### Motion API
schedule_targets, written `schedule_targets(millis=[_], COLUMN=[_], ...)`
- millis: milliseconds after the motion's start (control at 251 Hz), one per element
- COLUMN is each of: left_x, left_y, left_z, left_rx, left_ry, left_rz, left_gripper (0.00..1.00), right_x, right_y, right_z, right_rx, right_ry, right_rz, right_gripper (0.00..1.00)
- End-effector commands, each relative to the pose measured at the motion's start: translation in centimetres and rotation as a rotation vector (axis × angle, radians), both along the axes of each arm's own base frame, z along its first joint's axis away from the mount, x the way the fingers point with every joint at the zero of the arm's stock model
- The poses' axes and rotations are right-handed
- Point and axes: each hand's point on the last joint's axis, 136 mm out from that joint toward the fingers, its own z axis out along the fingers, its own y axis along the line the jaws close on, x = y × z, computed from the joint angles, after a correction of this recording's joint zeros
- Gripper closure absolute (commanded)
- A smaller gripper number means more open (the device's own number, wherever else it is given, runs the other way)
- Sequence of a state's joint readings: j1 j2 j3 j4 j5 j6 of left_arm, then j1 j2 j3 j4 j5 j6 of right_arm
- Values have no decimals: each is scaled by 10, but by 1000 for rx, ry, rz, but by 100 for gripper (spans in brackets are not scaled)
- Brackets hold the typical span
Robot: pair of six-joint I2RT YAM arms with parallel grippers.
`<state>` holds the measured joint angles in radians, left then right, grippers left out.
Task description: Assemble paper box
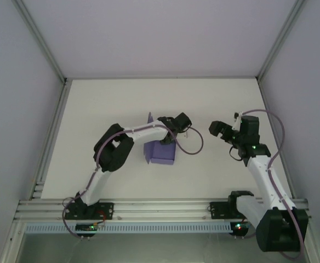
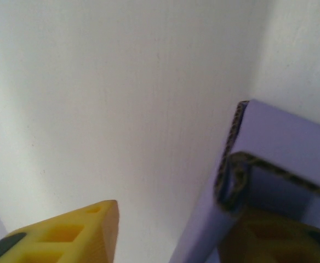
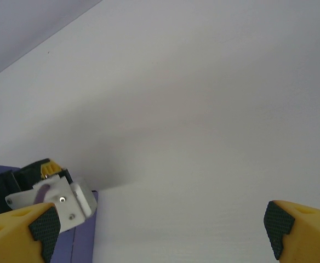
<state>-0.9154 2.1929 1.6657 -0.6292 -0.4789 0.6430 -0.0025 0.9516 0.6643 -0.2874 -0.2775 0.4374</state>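
— Where is the box (image 1: 161,152)?

— Middle of the table (image 1: 105,109), part folded, one flap (image 1: 150,118) standing. My left gripper (image 1: 170,134) is spread across one wall, its fingers (image 2: 83,233) on either side, pinching nothing. My right gripper (image 1: 217,130) hangs wide open, well apart.

— What could go wrong?

— Closing crooked could crease the thin card. A push could slide the unheld box.

Paper box (image 1: 161,152) mid table (image 1: 100,104); L gripper (image 1: 168,138) at its far edge; R gripper (image 1: 215,130) apart, to right.
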Motion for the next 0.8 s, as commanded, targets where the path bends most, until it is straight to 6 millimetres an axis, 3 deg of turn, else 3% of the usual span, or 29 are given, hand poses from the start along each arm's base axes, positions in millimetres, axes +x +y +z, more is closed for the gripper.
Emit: schedule_targets(millis=[0,148,315,459,539,603,686,794], left_x=[-10,-20,-29,-6,17,34,43,26], left_y=[-10,-10,-14,3,39,81,149,215], left_z=[42,76,127,199,236,251,239,199], left_rx=[-94,-137,-293,-604,-824,-1006,-1174,-1280], left_ry=[39,46,41,-57,-129,-179,-213,-176], left_rz=[-64,-120,-148,11,208,421,760,1050], left_gripper=[42,0,1,1,0,0,0,1], right_x=[-5,-4,-1,7,10,13,14,26], right_y=[4,6,5,28,57,85,132,179], right_z=[4,11,16,16,9,0,-13,-38], right_rx=[13,5,-37,-58,-130,-227,-318,-423], right_ry=[-15,-49,-69,-99,-89,-85,-94,-61], right_rz=[27,50,70,200,353,489,722,946], right_gripper=[1,1,1,1,1,1,1,4])
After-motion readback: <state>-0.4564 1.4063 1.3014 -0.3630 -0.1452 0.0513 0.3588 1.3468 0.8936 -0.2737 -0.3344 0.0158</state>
